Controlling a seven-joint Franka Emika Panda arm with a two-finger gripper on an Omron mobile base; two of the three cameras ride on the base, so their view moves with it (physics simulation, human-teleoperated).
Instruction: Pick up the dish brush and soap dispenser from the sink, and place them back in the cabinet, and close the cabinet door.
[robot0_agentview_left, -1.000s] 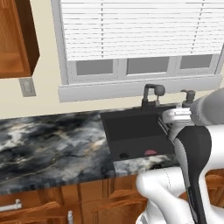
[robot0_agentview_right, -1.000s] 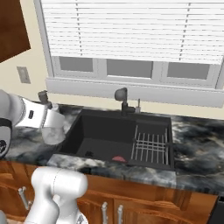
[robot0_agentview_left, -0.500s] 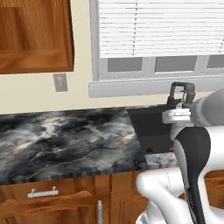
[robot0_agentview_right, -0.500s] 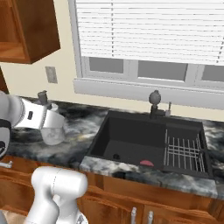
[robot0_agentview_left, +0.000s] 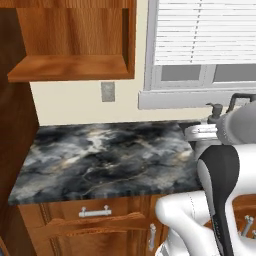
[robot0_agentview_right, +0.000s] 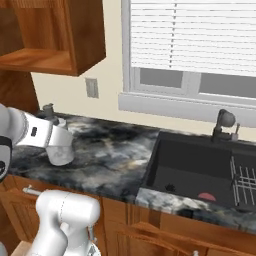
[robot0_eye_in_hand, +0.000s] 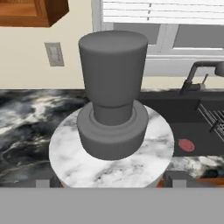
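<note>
Hand view: soap dispenser (robot0_eye_in_hand: 111, 144), white marbled cylinder with dark grey pump top, long axis upright in the view, pump end up. Tool (robot0_eye_in_hand: 111, 181) clamped on its body, one fingertip (robot0_eye_in_hand: 46, 181) either side, held above the worktop (robot0_agentview_right: 107, 155). Dish brush (robot0_agentview_right: 206, 196), reddish-pink head, lies in the sink (robot0_agentview_right: 200, 170) far right.

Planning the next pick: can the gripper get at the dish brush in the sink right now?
Probably not: the gripper is shut on the soap dispenser, and the dish brush lies apart in the sink.
</note>
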